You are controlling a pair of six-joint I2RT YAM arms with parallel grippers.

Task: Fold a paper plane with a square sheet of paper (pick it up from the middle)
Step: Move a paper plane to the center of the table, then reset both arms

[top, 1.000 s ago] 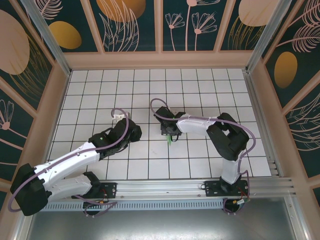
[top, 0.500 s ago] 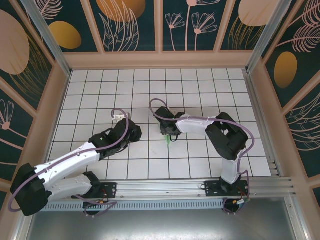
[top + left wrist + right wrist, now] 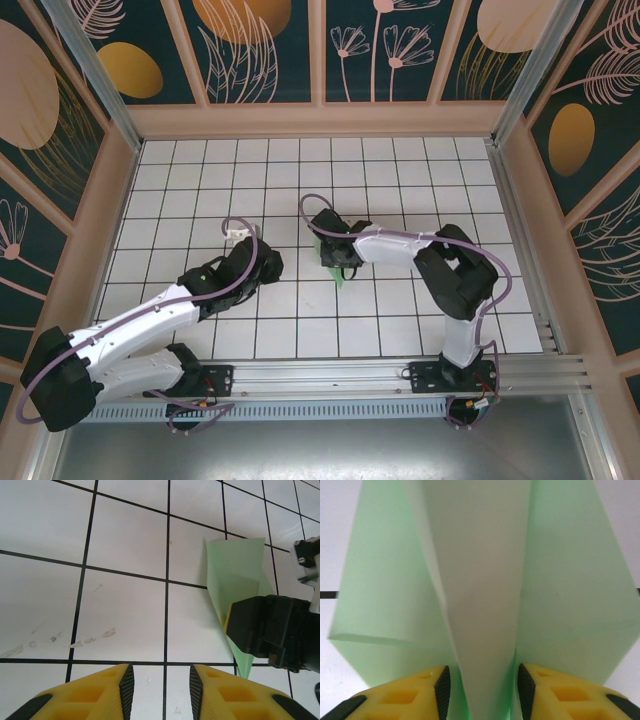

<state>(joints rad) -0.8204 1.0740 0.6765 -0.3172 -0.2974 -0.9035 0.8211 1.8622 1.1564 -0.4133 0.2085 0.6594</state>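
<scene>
Looking down from the top camera on the right gripper (image 3: 336,262), low over the middle of the white gridded tabletop (image 3: 200,180), with its fingertips tucked under the black wrist and impossible to read from up there. Catching just two scraps of the paper plane (image 3: 341,279) around that wrist: a pale green point poking out on the near side and a sliver on the far left side, with everything between covered. Switching to the right wrist camera and finding the right gripper (image 3: 481,690) opening on both sides of the raised centre ridge of the paper plane (image 3: 570,580), no longer pinching it, with green wings spreading left and right and running off the top of the frame. Hard to say from here whether lifted or resting on the tiles. Over to the left wrist camera now, and getting the paper plane (image 3: 234,575) in outline at last: broad at one end, narrowing to a tip at the other, its middle blocked by the black body of the right gripper (image 3: 272,630). Finding the left gripper (image 3: 159,690) spread a little, with only bare tile between the yellow fingers, well short of the paper. Back up top, placing the left gripper (image 3: 272,266) to the left of the paper plane and apart from it, fingers again buried under the arm.
</scene>
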